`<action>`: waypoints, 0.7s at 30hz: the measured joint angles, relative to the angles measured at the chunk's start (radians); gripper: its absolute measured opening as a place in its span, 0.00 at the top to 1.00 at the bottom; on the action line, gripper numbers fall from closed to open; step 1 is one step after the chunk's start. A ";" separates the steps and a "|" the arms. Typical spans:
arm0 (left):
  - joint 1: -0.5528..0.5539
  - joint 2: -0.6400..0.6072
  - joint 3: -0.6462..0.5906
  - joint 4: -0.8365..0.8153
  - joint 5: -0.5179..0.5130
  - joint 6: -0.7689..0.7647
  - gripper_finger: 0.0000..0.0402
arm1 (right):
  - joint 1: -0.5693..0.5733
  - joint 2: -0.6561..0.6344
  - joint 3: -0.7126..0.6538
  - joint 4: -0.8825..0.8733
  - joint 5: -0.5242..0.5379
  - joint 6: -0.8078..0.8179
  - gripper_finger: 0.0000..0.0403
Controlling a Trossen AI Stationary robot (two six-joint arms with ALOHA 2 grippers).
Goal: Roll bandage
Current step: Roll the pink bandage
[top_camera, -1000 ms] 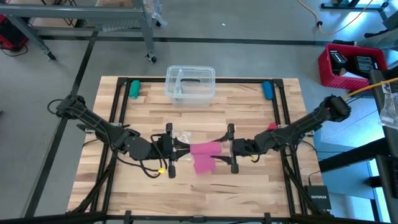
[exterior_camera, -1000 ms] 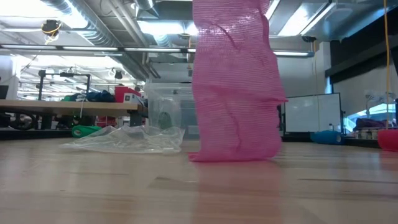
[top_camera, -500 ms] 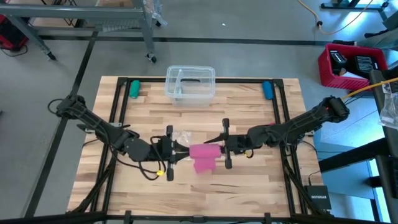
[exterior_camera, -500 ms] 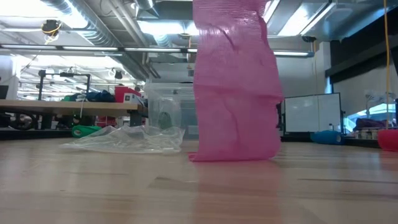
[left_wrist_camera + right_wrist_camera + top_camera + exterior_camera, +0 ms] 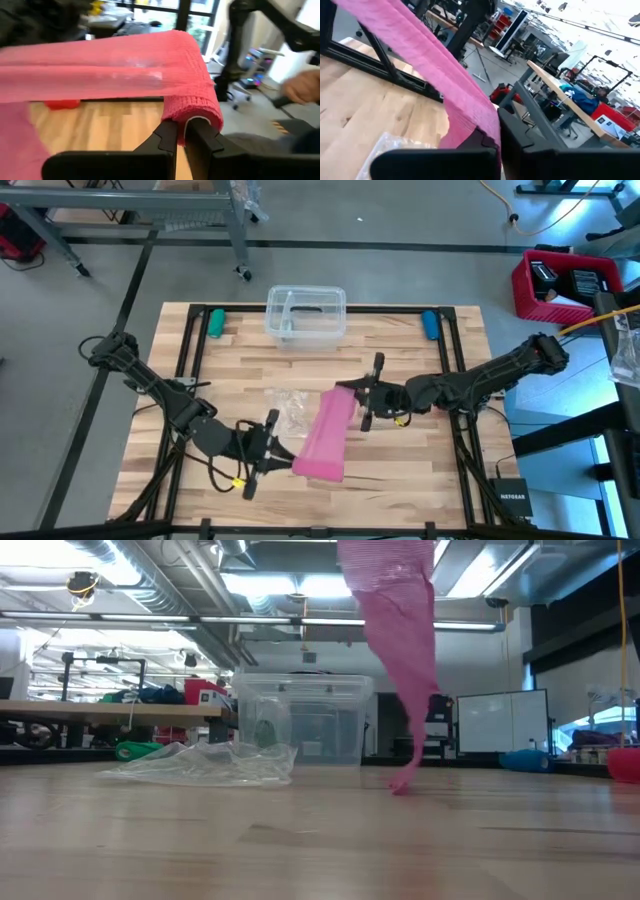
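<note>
The bandage [image 5: 327, 438] hung stretched in the air in front of the clear plastic bin [image 5: 306, 313], the left gripper [image 5: 268, 454] pinching its nearer end and the right gripper [image 5: 358, 396] clamped on the end closer to the bin. To me the risk was slippage: each grip looked like a thin pinch on stretchy mesh, so extra pull might free an end and drop the strip onto the crumpled wrapper [image 5: 288, 406].

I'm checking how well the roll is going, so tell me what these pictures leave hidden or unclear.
- Bandage, low view: its top is cut off by the upper edge, so neither gripper holding it shows there.
- Left gripper, left wrist view: the bandage drapes over the fingers' tips, hiding the pinch.
- Right gripper, right wrist view: the fabric covers the grip point.
- Whether any part is rolled yet: not clear in any view.
</note>
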 joint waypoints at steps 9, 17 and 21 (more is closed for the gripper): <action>-0.019 0.000 0.000 0.001 0.065 0.043 0.96 | -0.031 0.003 0.000 -0.063 -0.020 0.013 0.99; 0.008 0.000 0.000 0.013 -0.087 0.094 0.96 | -0.033 0.003 0.000 -0.069 -0.272 0.191 0.95; 0.036 0.000 0.000 0.013 -0.148 0.105 0.96 | -0.033 0.003 0.000 -0.094 -0.341 0.310 0.92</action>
